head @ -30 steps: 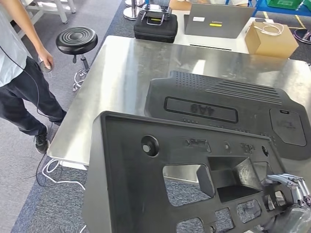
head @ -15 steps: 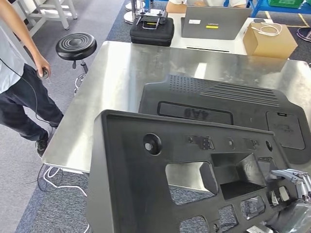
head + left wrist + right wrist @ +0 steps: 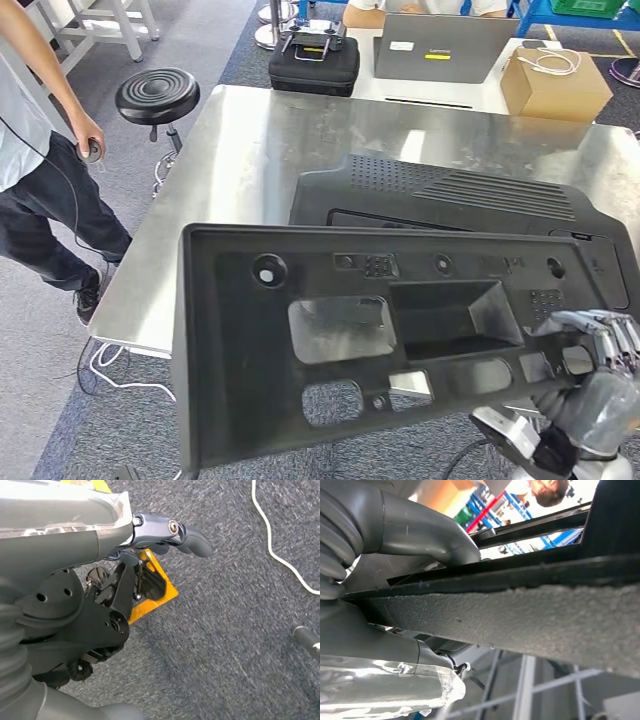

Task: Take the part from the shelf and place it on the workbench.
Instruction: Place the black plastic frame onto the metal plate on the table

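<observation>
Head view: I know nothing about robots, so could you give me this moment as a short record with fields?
held part: large black moulded panel with cut-outs, above the bench's near edge
holder: right hand, fingers over the panel's right end
left hand: holds nothing, above grey carpet
workbench: bare metal top
already on bench: second black panel, lying flat
bystander: person beside a black stool

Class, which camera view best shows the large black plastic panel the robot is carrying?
The head view: the large black plastic panel shows nearly whole, cutouts included, with the right robot hand gripping its corner. The right wrist view shows just its edge close up; the left wrist view looks at grey carpet.
</observation>
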Robot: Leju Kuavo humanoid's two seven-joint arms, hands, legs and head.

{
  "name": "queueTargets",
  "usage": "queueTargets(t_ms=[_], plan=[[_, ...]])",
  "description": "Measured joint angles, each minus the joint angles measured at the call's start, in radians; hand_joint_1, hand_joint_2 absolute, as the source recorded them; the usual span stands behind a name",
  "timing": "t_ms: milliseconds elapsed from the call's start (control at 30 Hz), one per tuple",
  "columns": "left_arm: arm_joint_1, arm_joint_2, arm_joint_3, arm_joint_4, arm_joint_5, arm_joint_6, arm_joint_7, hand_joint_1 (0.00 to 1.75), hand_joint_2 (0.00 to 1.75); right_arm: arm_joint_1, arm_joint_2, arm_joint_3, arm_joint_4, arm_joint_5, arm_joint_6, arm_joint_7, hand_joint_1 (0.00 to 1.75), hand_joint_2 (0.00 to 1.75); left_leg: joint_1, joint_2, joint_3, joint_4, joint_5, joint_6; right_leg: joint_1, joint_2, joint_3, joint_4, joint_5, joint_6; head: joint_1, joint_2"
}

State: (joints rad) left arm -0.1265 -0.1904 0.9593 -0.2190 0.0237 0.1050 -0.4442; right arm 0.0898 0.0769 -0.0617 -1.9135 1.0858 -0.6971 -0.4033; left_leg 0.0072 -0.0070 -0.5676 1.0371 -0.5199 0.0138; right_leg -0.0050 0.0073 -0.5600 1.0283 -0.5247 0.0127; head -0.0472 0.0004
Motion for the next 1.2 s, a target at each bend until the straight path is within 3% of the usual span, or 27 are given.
queueTargets(t_ms=[200,500,800,933,1067,1200], plan=[[-0.004,0.0,-0.01,0.0,0.0,-0.008,0.004,0.0,1.75,-0.084,-0.017,0.001,0.044,0.059,0.0,0.055,1.75,1.75,-0.001,0.0,0.001,0.0,0.0,0.0,0.0,0.0,0.001,0.0,0.0,0.0,0.0,0.0],[-0.006,0.0,-0.023,0.0,0.0,-0.026,0.007,0.0,1.75,-0.173,-0.088,0.02,0.117,0.091,0.0,0.187,1.75,1.75,-0.001,-0.001,0.001,0.0,0.0,0.0,0.0,-0.001,0.001,0.0,0.0,0.0,0.0,0.0],[-0.006,0.0,-0.023,0.0,0.0,-0.023,0.003,0.0,1.75,-0.193,-0.137,0.039,0.173,0.077,0.001,0.216,1.75,1.75,0.0,-0.001,0.001,0.0,0.0,0.0,0.0,-0.001,0.001,0.0,0.0,0.0,0.0,0.0],[-0.007,0.0,-0.023,0.0,0.0,-0.019,0.003,0.0,0.0,-0.196,-0.144,0.044,0.185,0.082,0.001,0.224,1.75,1.75,-0.001,-0.001,0.001,0.0,0.0,0.0,0.0,-0.001,0.001,0.0,0.0,0.0,0.0,0.0],[-0.01,0.0,-0.024,0.0,0.0,-0.013,0.01,0.0,0.0,-0.222,-0.15,0.046,0.205,0.173,0.001,0.282,1.75,1.75,-0.001,-0.001,0.001,0.0,0.0,0.0,0.0,-0.001,0.001,0.0,0.0,0.0,0.0,0.0],[-0.016,-0.002,-0.032,0.0,0.0,-0.012,0.02,0.0,0.0,-0.299,-0.172,0.047,0.272,0.349,0.003,0.408,1.75,1.75,-0.001,-0.001,0.002,0.0,0.0,0.0,0.0,-0.001,0.002,0.0,0.0,0.0,0.0,0.0]])
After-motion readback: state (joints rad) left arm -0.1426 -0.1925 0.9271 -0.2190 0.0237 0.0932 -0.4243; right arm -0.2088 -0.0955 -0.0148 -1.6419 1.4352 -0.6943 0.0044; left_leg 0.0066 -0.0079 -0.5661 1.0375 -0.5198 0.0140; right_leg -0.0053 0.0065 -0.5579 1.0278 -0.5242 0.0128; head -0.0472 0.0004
